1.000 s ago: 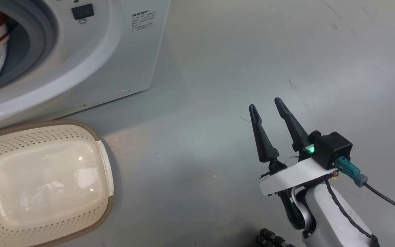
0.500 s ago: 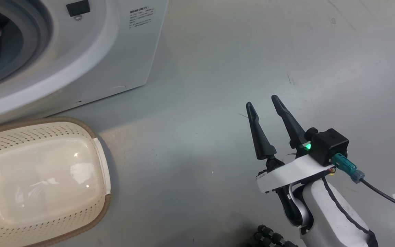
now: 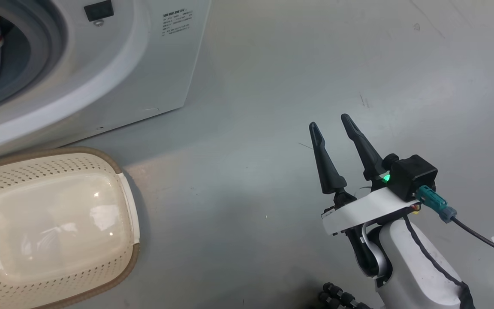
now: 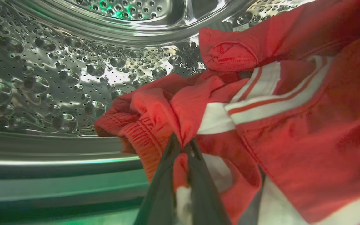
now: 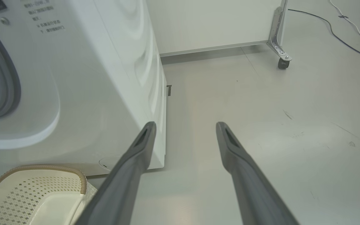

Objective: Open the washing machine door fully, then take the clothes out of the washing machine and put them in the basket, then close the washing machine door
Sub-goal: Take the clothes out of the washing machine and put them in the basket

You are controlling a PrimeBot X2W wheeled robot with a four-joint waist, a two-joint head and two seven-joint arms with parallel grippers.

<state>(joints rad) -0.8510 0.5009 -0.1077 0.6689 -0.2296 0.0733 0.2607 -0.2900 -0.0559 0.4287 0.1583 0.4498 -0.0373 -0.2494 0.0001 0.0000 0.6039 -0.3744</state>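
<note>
At the bottom centre of the left wrist view, my left fingers (image 4: 171, 154) are pinched shut on a fold of the red-and-white clothes (image 4: 280, 125), which lie heaped inside the steel drum (image 4: 58, 78). I should pull straight back and lift over the door seal, slowly, since the rest of the bundle may trail and snag. In the head view my right fingers (image 3: 325, 165), lower right, stand spread and empty. The basket (image 3: 37, 169) sits lower left, just below the washing machine (image 3: 152, 64) opening.
</note>
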